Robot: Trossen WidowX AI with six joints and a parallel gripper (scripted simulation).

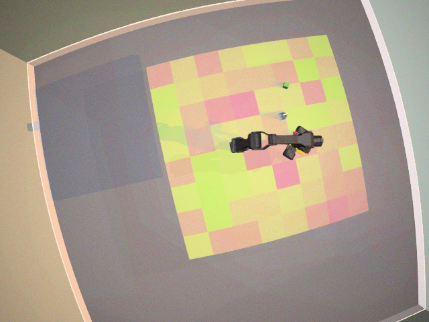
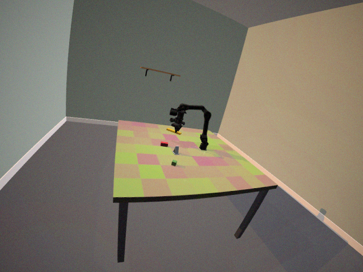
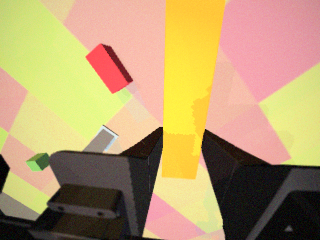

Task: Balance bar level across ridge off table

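Jaws pinching yellow bar [image 3: 192, 75] near its end, long axis running 12 o'clock; ridge [image 3: 102, 140] lies approx 9 o'clock, apart

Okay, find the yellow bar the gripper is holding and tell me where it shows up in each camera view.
Top: yellow bar is a sliver under the wrist, mostly hidden.
Exterior: bar held above the table's far end.
Wrist: bar runs from the gripper to the top edge.
Shared landmark: red block, beside it in the exterior and wrist views.
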